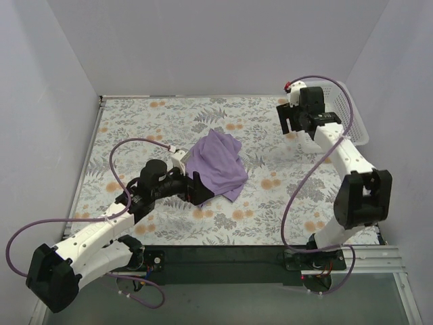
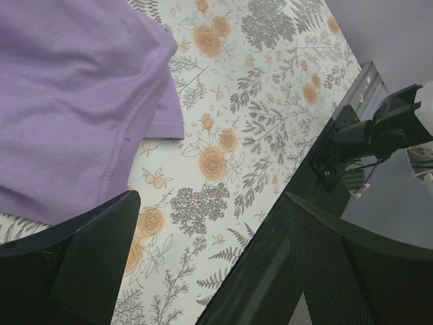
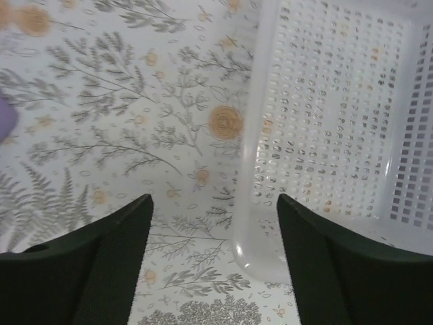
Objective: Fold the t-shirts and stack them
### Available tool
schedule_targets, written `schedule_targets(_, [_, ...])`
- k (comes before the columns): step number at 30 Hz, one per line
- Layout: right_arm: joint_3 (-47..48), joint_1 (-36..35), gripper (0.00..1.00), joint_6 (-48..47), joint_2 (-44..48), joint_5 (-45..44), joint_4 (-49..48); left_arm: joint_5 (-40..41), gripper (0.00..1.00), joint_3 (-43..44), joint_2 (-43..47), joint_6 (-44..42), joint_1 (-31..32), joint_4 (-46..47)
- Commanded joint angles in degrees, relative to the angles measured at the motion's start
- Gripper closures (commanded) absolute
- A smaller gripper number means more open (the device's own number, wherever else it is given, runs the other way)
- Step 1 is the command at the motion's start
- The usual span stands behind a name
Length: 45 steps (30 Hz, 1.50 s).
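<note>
Left gripper [image 1: 196, 188] was found wide open with nothing between its fingers [image 2: 88, 244], well above the table [image 1: 149, 122] at the near-left edge of the t-shirt [image 1: 216, 162]. Contact between fingertip and cloth could not be confirmed from the overhead view.

The right gripper [image 1: 292, 122] was likewise open and empty, positioned at the far right of the table, well apart from the garment. In its wrist view the near corner of the white lattice basket [image 3: 325, 122] lay below and between the fingers [image 3: 101, 257], on the floral table covering.

The t-shirt lay near the middle of the table in a loose, uneven heap, not spread flat. Its colour was a plain lavender-purple, with no print seen. In the left wrist view, layers of the t-shirt [image 2: 67, 101] overlapped, and a stitched hem ran along the upper layer's edge, with a lower layer showing past it. Neck and tag could not be made out.
</note>
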State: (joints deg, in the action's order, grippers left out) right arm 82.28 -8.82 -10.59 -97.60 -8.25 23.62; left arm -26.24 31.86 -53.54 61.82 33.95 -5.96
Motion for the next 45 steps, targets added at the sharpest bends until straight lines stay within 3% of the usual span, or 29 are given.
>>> schedule_targets(1, [-7.53,-3.22,0.12,-5.83,9.52,7.98,-2.79,2.23,0.14,-0.57,2.56,-2.58,3.21,2.97])
schedule_targets(2, [-9.49,-3.48,0.02,-9.24,13.45,10.86,-2.61,3.12,0.14,-0.74,2.65,-3.02,4.09,3.23])
schedule_targets(8, [-26.43,-3.57,0.02,-26.38,31.29,30.90,-0.15,9.09,0.14,-0.83,0.63,-4.52,11.21,3.32])
schedule_targets(13, [-37.44,-0.77,0.02,-30.98,42.66,50.32,0.64,16.47,0.15,-0.39,-4.28,-3.55,18.86,4.20])
schedule_targets(19, [-47.03,10.21,0.02,-31.42,46.27,65.45,0.73,28.75,0.29,5.75,-15.62,-3.02,25.00,1.65])
schedule_targets(24, [-46.16,16.28,0.02,-29.67,45.05,69.59,0.82,35.63,0.40,15.24,-27.21,-5.39,27.39,-0.98])
schedule_targets(28, [-46.16,16.91,0.02,-29.49,43.99,68.81,1.17,43.10,0.41,23.15,-35.30,-7.59,27.83,-3.27])
schedule_targets(35, [-45.72,17.34,0.02,-29.23,42.32,68.72,1.35,48.12,0.46,34.58,-49.18,-14.27,27.83,-6.52])
schedule_targets(45, [-45.28,17.52,0.02,-29.75,41.00,69.16,2.31,55.41,0.60,43.02,-58.25,-17.88,27.74,-7.32])
